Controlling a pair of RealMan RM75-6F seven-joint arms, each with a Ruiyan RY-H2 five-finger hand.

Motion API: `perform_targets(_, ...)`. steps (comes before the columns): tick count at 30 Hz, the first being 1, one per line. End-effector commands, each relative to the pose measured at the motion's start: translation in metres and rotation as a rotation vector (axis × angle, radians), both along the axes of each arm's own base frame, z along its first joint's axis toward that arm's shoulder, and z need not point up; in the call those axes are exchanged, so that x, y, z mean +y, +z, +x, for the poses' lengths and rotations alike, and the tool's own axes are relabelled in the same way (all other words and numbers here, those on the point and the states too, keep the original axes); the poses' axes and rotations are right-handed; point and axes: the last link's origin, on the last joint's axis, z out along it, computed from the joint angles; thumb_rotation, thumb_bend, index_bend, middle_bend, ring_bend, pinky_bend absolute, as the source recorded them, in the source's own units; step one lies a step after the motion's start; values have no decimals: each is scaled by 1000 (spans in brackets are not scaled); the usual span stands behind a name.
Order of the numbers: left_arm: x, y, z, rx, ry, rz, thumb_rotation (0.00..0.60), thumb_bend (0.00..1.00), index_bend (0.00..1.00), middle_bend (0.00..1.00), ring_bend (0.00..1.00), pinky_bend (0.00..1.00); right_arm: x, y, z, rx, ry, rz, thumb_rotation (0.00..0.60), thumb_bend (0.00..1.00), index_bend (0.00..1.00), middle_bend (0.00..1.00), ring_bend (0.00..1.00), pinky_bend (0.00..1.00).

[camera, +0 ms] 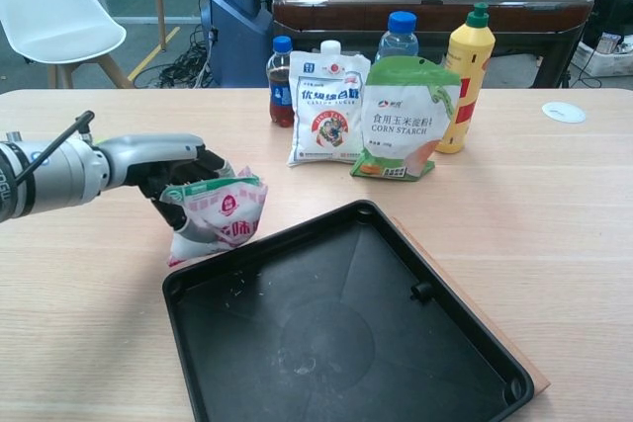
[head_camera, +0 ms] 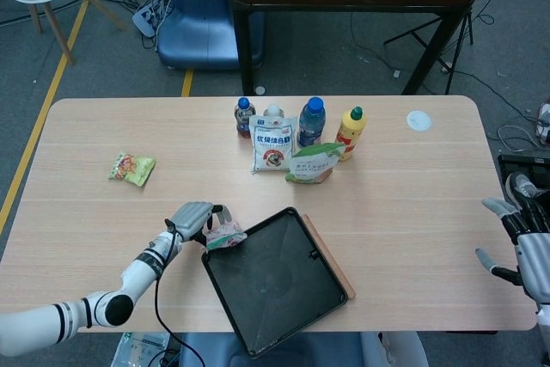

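Note:
My left hand (camera: pixel 168 167) (head_camera: pixel 191 218) grips a small pink and white snack packet (camera: pixel 220 219) (head_camera: pixel 223 234) below its green top edge. The packet hangs with its lower end on the table, right at the left rim of the black tray (camera: pixel 237 274) (head_camera: pixel 258 294). That tray lies at the table's near edge and holds nothing. My right hand (head_camera: pixel 526 251) hovers off the table's right end, fingers spread and holding nothing; the chest view does not show it.
A row stands at the back middle: cola bottle (camera: pixel 282 81), white pouch (camera: pixel 327 111), water bottle (camera: pixel 398 37), green corn starch bag (camera: pixel 406 121), yellow bottle (camera: pixel 471 76). A green snack packet (head_camera: pixel 131 168) lies far left, a white lid (head_camera: pixel 418 120) back right.

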Motion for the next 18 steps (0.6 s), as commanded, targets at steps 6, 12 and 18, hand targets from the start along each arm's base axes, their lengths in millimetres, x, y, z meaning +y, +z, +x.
perform_targets(6, 6, -1, -2, 11, 12, -25, 600, 345, 318, 501, 434, 470, -1, -1, -1, -2, -3, 3, 600, 242, 177, 219, 31, 60)
perform_targets(12, 8, -1, -3, 20, 14, -18, 600, 345, 280, 478, 403, 445, -1, -1, -1, -2, -1, 3, 600, 242, 177, 219, 31, 60)
perform_targets(18, 8, -2, -8, 40, 27, -8, 600, 345, 165, 343, 231, 351, -1, -1, -1, -3, -2, 5, 600, 242, 177, 219, 31, 60)
